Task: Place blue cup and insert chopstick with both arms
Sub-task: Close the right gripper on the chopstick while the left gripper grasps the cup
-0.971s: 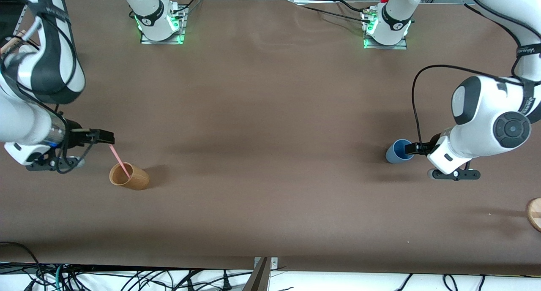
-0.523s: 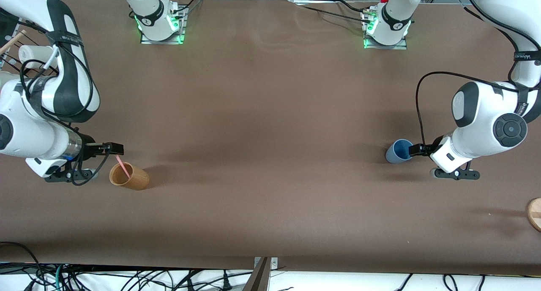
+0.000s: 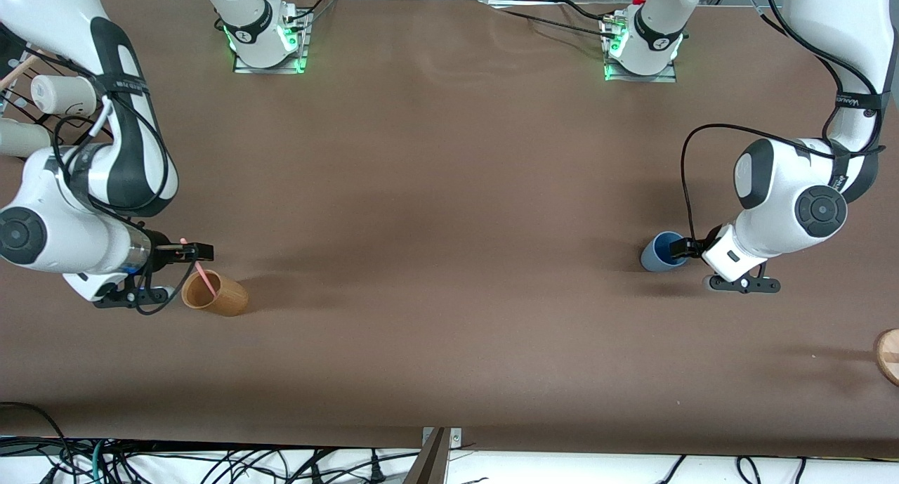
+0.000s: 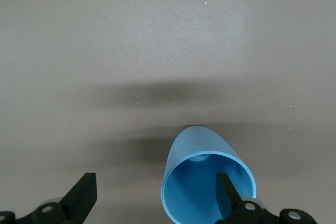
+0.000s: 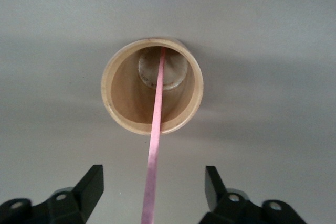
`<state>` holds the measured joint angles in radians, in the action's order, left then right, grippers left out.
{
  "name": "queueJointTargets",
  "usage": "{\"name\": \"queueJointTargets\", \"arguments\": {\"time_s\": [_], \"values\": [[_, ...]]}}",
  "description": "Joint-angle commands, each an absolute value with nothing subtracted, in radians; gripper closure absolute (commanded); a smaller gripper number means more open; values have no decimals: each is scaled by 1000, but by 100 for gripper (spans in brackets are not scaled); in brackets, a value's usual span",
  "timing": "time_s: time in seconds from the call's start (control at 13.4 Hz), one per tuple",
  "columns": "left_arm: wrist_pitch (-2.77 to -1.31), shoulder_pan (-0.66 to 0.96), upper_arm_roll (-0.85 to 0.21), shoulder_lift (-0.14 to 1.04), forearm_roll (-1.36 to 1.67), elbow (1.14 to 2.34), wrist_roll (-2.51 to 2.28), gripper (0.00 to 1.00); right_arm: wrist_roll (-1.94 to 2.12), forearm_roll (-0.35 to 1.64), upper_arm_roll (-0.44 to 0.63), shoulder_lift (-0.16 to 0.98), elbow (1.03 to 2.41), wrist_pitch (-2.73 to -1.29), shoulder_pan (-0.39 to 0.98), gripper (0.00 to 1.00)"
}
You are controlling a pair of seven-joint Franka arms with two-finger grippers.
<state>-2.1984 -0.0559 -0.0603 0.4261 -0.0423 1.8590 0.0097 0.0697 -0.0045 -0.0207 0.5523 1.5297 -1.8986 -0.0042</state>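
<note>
**Inspection: both grippers open at their cups, neither grip made**

Starting at the right arm's end of the table, in the lower half of the front view, you had the right gripper [image 3: 199,249] just above the tan cup [image 3: 223,300]. Its fingers stood apart on either side of the chopstick [image 5: 156,129] and neither one touched it. The chopstick leaned inside the tan cup, with its lower end on the cup's floor and its upper end rising between the fingers.

I judged the step in hand to be the pinch on that stick. You should centre it between the pads before closing, so that it is not pushed sideways and does not tip the cup. Then lift along the stick's own lean until it clears the rim.

At the left arm's end, at about the same height in the frame, the blue cup [image 3: 657,256] stood upright on the table [image 3: 449,189]. The left gripper [image 3: 687,247] was fully open. One finger [image 4: 227,192] sat inside the cup's mouth and the other was well outside the wall.

You should close gently on that wall, since a rim pinch on a light cup may let it swing, and keep it upright when you carry it.
</note>
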Motion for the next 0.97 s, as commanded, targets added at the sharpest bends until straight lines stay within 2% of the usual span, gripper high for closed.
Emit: {"name": "queueJointTargets", "arguments": {"time_s": [0.0, 0.3, 0.75, 0.82, 0.9], "values": [[-2242, -63, -63, 391, -34, 1913, 32, 0, 84, -17, -26, 563, 1535, -1904, -20, 27], [-2283, -61, -63, 388, -34, 1954, 32, 0, 84, -17, -25, 563, 1537, -1896, -20, 48], [-2408, -58, -61, 382, -35, 2036, 32, 0, 75, -14, -26, 560, 1536, -1885, -17, 61], [-2419, -58, -61, 387, -35, 2034, 31, 2, 72, -14, -26, 560, 1536, -1885, -17, 65], [-2421, -57, -61, 388, -34, 2031, 15, 38, 69, -14, -26, 560, 1536, -1884, -15, 69]]}}
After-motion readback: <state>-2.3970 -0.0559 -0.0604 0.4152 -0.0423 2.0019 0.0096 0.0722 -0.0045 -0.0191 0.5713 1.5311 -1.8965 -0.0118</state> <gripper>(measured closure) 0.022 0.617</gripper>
